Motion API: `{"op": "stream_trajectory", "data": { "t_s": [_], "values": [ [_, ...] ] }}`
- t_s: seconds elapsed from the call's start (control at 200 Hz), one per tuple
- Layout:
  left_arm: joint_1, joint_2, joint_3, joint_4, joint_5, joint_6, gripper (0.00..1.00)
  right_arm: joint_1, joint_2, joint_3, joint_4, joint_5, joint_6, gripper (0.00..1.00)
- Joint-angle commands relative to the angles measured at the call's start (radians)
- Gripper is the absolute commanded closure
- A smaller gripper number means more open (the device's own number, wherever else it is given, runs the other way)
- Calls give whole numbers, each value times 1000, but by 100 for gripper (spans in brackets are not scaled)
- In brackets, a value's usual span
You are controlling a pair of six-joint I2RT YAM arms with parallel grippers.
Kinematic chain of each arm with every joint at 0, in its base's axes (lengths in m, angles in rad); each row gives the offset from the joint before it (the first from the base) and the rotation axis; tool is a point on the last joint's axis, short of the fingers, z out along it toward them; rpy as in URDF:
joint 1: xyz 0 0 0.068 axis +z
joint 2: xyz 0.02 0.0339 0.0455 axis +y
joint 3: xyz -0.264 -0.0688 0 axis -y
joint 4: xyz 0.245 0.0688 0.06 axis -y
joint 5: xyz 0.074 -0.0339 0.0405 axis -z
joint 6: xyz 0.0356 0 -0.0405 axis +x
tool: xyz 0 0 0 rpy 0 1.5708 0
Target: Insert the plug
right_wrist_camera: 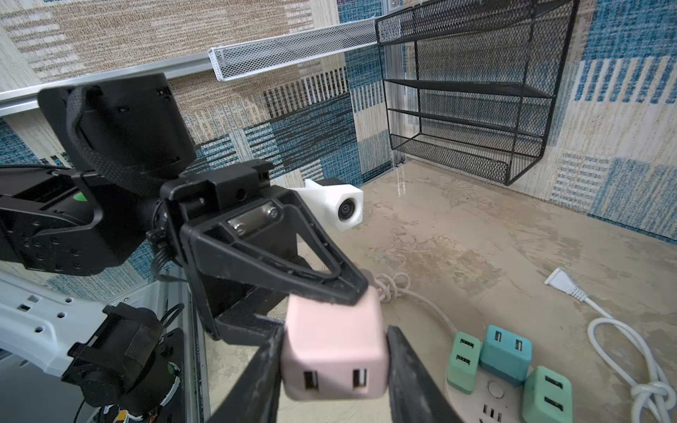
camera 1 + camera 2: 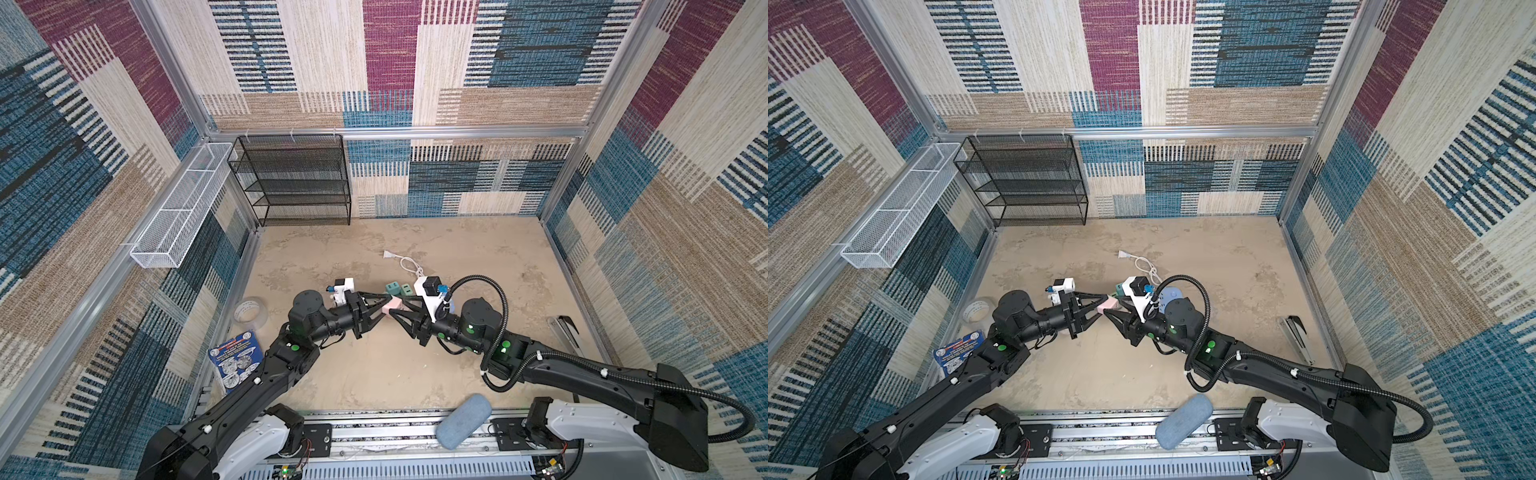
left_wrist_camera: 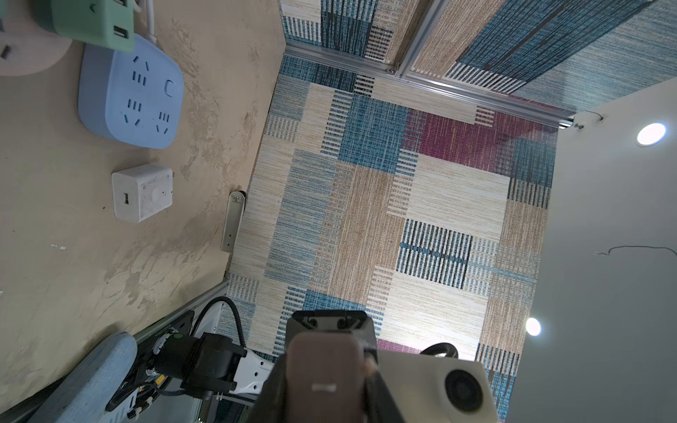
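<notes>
Over the middle of the tabletop (image 2: 374, 374), your left gripper (image 2: 388, 306) and right gripper (image 1: 335, 333) meet tip to tip. The left wrist view alone shows you the blue power strip (image 3: 130, 91) lying flat with a white adapter (image 3: 143, 192) near it. Only the right wrist view shows the pink plug cube (image 1: 329, 348) plainly, the left gripper clamped on it and the right one still part open around it.
</notes>
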Motion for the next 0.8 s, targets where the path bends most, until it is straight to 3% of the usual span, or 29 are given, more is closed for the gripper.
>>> {"op": "stream_trajectory", "data": {
  "t_s": [0.0, 0.29, 0.556, 0.736, 0.796],
  "values": [
    [-4, -4, 11, 61, 49, -6, 100, -1, 12, 16, 8, -20, -4, 59],
    [-6, 3, 13, 83, 54, -12, 100, -5, 25, 32, -4, -34, -9, 53],
    [-7, -2, 15, 81, 53, -7, 100, -19, 24, 44, -37, -52, -12, 53],
    [-8, 9, 12, 103, 57, -15, 100, -23, 26, 43, -38, -78, -10, 64],
    [-9, 13, 15, 107, 62, -11, 100, -24, 27, 43, -37, -77, -9, 80]
  ]
}}
